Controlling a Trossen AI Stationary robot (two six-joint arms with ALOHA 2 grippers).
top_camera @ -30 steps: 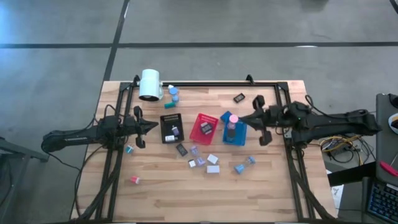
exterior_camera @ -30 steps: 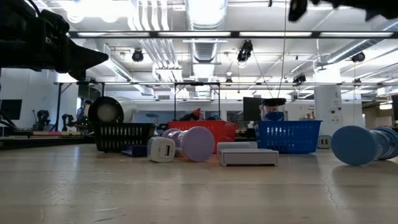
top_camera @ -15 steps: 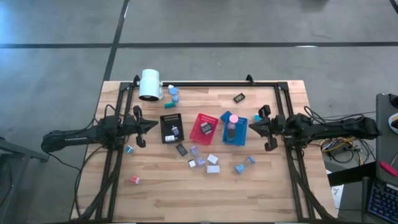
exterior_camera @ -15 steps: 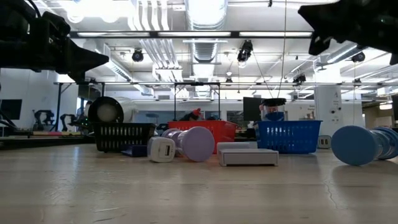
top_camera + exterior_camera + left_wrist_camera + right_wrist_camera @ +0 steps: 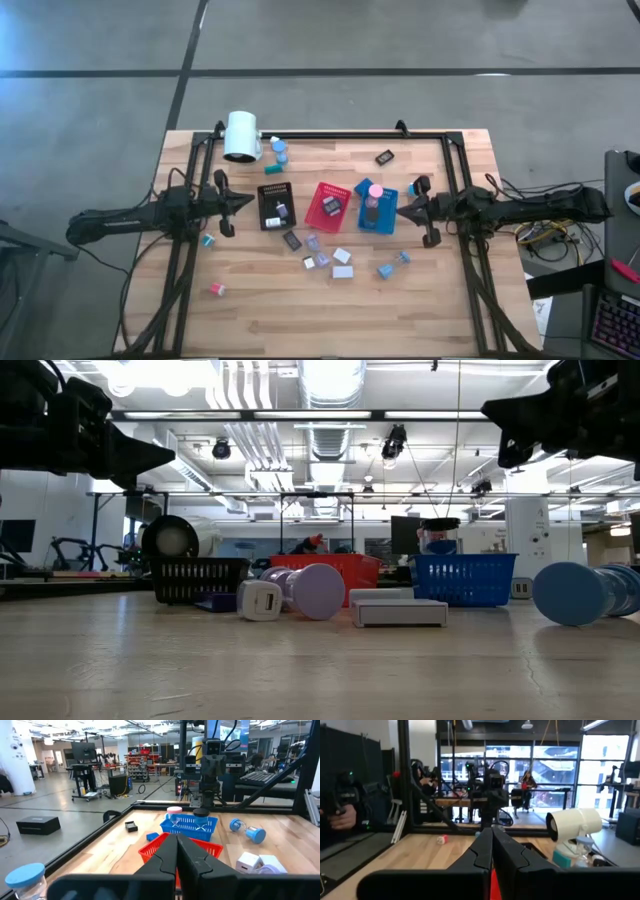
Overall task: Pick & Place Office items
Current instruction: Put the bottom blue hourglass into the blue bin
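Office items (image 5: pixel 330 262) lie loose; both pinched-shut, empty end effectors, left (image 5: pixel 249 202) and right (image 5: pixel 400 211), risk scattering them.

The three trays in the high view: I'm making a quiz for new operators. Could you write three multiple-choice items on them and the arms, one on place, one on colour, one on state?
1. Where does the pink-capped item sit?
A. in the blue tray
B. in the black tray
C. on bare table

2. Which colour is the middle tray?
A. green
B. red
C. white

3. How does the right tool stand?
A. shut, holding nothing
B. wide open
C. shut on a white block

Answers:
1 A, its cap shows inside the blue tray.
2 B, red lies between the black tray and the blue one.
3 A, its fingers meet, beside the blue tray, as the left tool does beside the black one.
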